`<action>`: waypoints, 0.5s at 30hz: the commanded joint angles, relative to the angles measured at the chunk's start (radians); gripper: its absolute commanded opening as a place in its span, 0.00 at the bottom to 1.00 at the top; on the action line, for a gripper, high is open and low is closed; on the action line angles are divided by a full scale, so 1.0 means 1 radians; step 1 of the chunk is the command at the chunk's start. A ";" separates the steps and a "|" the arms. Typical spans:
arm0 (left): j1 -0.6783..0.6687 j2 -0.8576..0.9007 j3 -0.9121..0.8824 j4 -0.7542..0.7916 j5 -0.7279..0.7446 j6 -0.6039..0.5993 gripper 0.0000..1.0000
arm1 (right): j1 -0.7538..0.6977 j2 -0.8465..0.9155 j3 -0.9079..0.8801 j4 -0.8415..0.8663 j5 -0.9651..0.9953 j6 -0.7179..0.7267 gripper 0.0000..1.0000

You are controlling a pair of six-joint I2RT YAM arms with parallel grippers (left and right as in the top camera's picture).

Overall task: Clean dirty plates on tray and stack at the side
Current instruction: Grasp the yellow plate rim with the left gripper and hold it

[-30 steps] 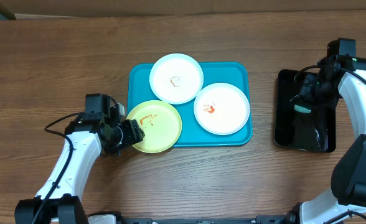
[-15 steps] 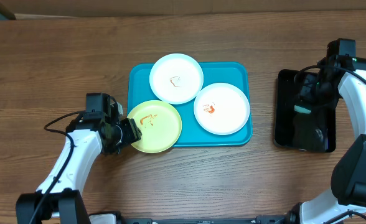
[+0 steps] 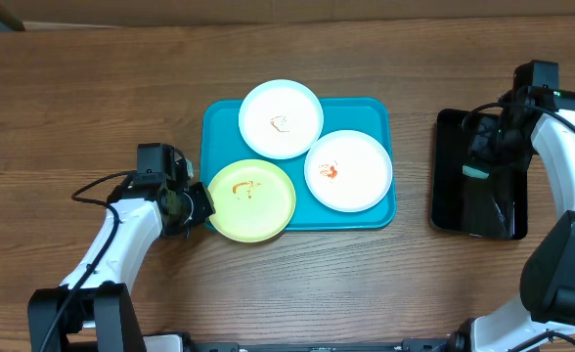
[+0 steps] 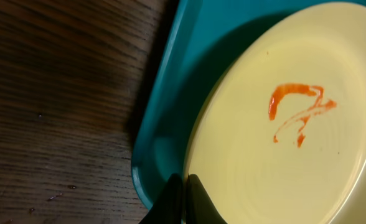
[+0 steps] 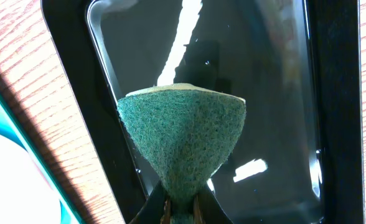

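This looks to me like a robot test lab: my two white arms [image 3: 121, 240], one with a loose black cable [image 3: 97, 191], stand at a plain wood-grain bench [image 3: 92, 98], and a blue tray [image 3: 215, 127] with plates [image 3: 281, 119] and a black tray [image 3: 444, 210] are set out on it.

On the tray [image 3: 371, 117]: back plate [image 3: 281, 119] behind, right plate [image 3: 348, 171] beside it, front-left plate [image 3: 251, 200] overhanging the corner above the table [image 3: 92, 88]. Smaller tray [image 3: 449, 196] well apart to the right.
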 commanded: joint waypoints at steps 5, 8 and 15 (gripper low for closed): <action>0.000 0.008 0.024 0.001 -0.012 -0.003 0.10 | 0.002 -0.018 -0.006 0.003 -0.010 -0.008 0.04; 0.000 0.008 0.024 -0.021 -0.043 -0.004 0.11 | 0.002 -0.018 -0.006 0.003 -0.009 -0.008 0.04; -0.002 0.009 0.015 -0.015 -0.042 -0.004 0.27 | 0.002 -0.018 -0.006 0.003 -0.010 -0.008 0.04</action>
